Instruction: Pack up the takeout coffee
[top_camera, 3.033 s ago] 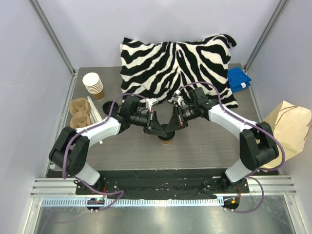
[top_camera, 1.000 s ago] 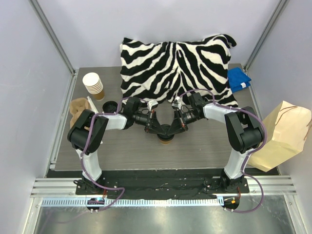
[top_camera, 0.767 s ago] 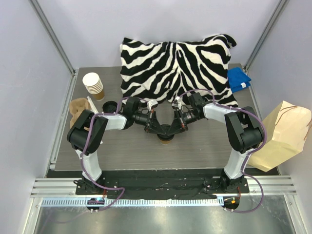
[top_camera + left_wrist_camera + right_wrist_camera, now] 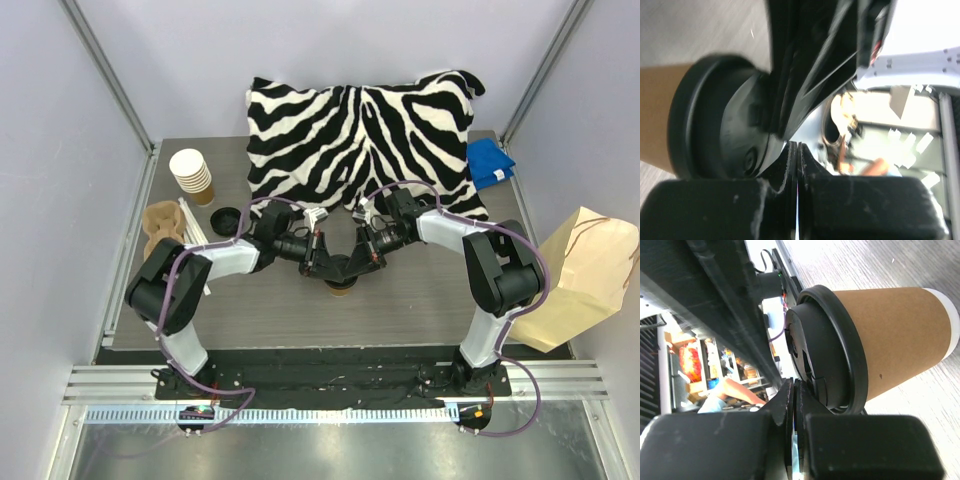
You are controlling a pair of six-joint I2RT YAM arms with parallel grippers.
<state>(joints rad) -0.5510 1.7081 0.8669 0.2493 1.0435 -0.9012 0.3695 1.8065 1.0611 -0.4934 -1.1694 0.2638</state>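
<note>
The coffee cup (image 4: 341, 289) is standing upright on the worktop (image 4: 420, 300), near the middle, just on the near side of the zebra-striped pillow (image 4: 360, 130) and between the two arms. Its black lid (image 4: 825, 355) is sitting on the brown paper body (image 4: 890, 340).

Both arms are reaching in over the cup from either side. The left fingers (image 4: 740, 205) are pressing flat against each other with nothing between them, and their tips are sitting right at the top face of the lid (image 4: 715, 125). The right fingers (image 4: 715, 450) are clenched in the same way, holding nothing, with their tips against the lid's top near its rim. In the overhead view the two sets of fingers are meeting above the cup and hiding most of the lid.

A stack of unlidded cups (image 4: 190, 172) is standing at the far left, with a loose black lid (image 4: 225, 215) and a cardboard cup carrier (image 4: 162, 228) nearer on that side. A blue cloth (image 4: 490, 162) is lying at the far right, and a paper bag (image 4: 585, 275) is leaning off the right edge.
</note>
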